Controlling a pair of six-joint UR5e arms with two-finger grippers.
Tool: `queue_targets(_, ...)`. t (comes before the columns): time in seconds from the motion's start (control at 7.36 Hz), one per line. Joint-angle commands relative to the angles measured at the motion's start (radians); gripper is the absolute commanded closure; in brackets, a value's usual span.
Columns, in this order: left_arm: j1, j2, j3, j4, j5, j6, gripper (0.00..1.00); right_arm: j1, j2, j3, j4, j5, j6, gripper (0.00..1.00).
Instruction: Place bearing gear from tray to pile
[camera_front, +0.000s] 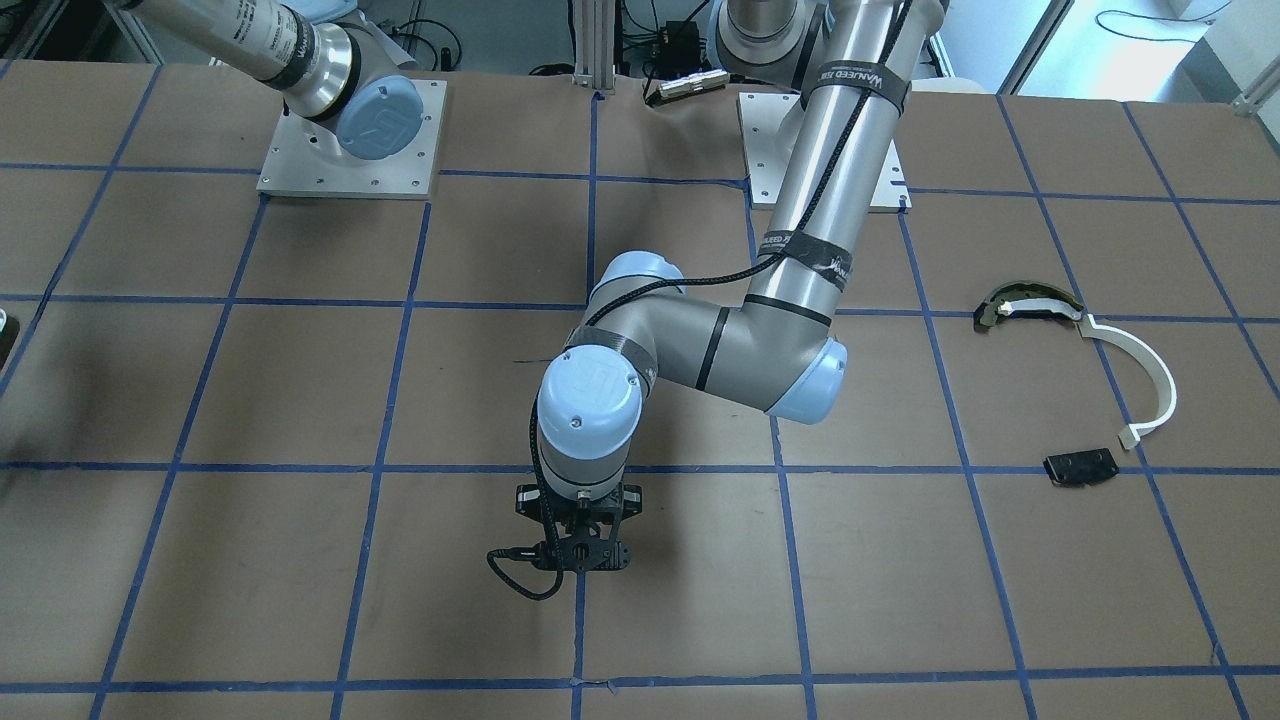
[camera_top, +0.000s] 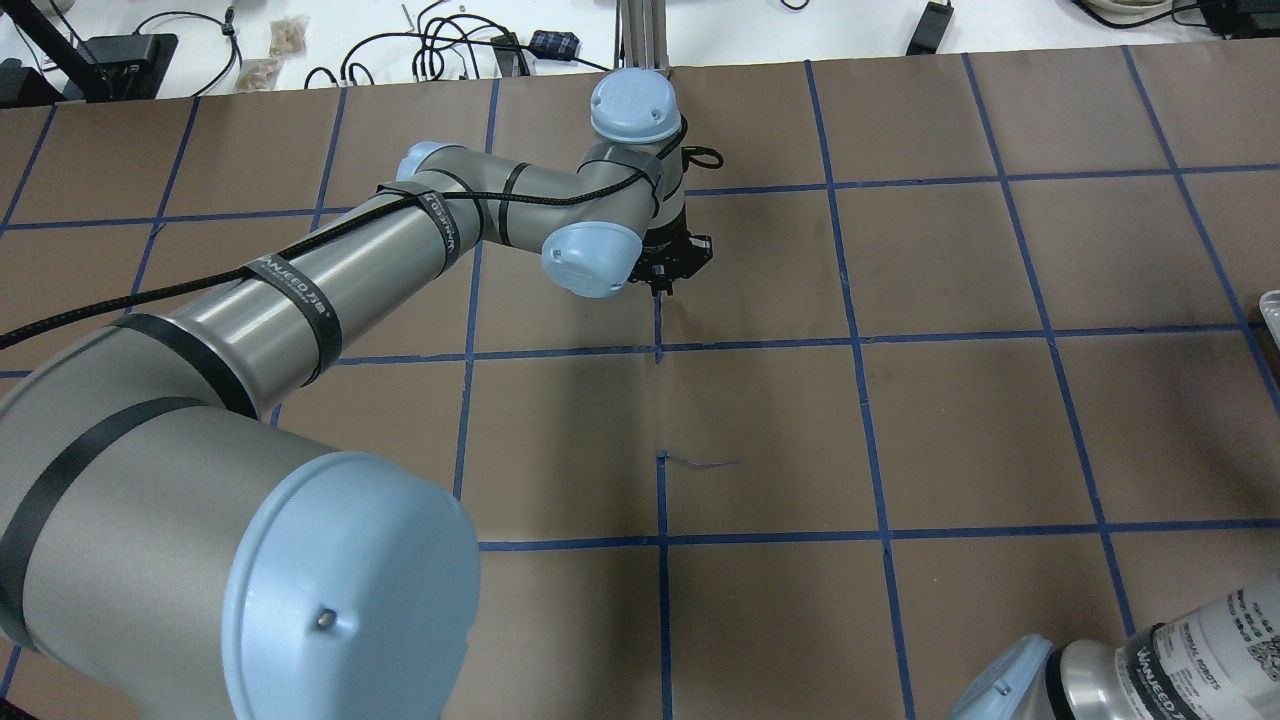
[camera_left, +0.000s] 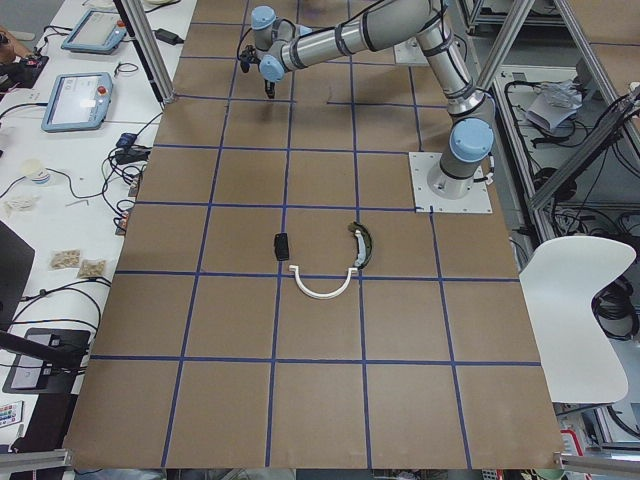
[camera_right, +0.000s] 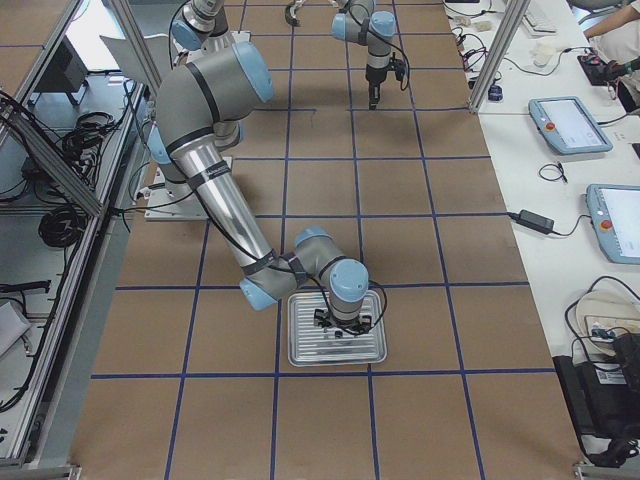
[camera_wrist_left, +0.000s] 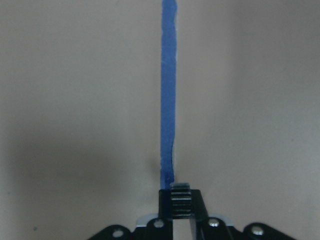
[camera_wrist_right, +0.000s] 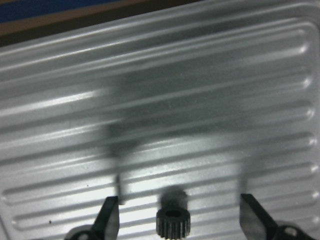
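Note:
My left gripper (camera_wrist_left: 181, 205) is shut on a small dark bearing gear (camera_wrist_left: 181, 199) and holds it over a blue tape line in the middle of the table (camera_front: 575, 560) (camera_top: 665, 285). The pile lies far to its side: a thin white half-circle strip (camera_front: 1150, 370), a curved black-and-cream piece (camera_front: 1030, 303) and a small flat black plate (camera_front: 1080, 467). My right gripper (camera_wrist_right: 179, 204) is open over the ridged metal tray (camera_wrist_right: 200, 100), and a second small gear (camera_wrist_right: 172, 223) lies on the tray between its fingers. The tray (camera_right: 300, 345) lies under the right gripper (camera_right: 340, 325).
The table is brown paper with a blue tape grid. The left arm's elbow (camera_front: 800, 380) reaches across the middle. The arm base plates (camera_front: 350, 140) are at the robot's side. Teach pendants and cables (camera_right: 570, 125) lie beyond the table's far edge.

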Motion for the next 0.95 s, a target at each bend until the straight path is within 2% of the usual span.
queue_targets(0.0, 0.077, 0.043, 0.0, -0.053, 0.018, 0.02, 1.0, -0.009, -0.001, 0.003, 0.003, -0.002, -0.01, 0.23)
queue_targets(0.14, 0.174, 0.093, 0.0, -0.167, 0.028, 0.198, 1.0, -0.012, -0.004, 0.003, 0.0, -0.002, -0.01, 0.38)
queue_targets(0.27, 0.273, 0.15, -0.022, -0.235, 0.085, 0.35, 1.0, -0.014, -0.004, 0.003, 0.0, -0.003, -0.012, 0.64)
queue_targets(0.41, 0.346, 0.195, -0.043, -0.263, 0.093, 0.394, 1.0, -0.014, -0.004, 0.003, 0.0, -0.003, -0.012, 0.8)
queue_targets(0.54, 0.401, 0.232, -0.083, -0.265, 0.122, 0.469, 1.0, -0.014, -0.011, 0.002, 0.006, -0.002, -0.012, 0.89)
queue_targets(0.68, 0.485, 0.262, -0.124, -0.264, 0.149, 0.617, 1.0, -0.014, -0.03, -0.009, 0.013, -0.005, -0.009, 0.95)
queue_targets(0.82, 0.577, 0.301, -0.166, -0.267, 0.159, 0.699, 1.0, -0.012, -0.077, -0.009, 0.047, -0.008, 0.003, 0.96)
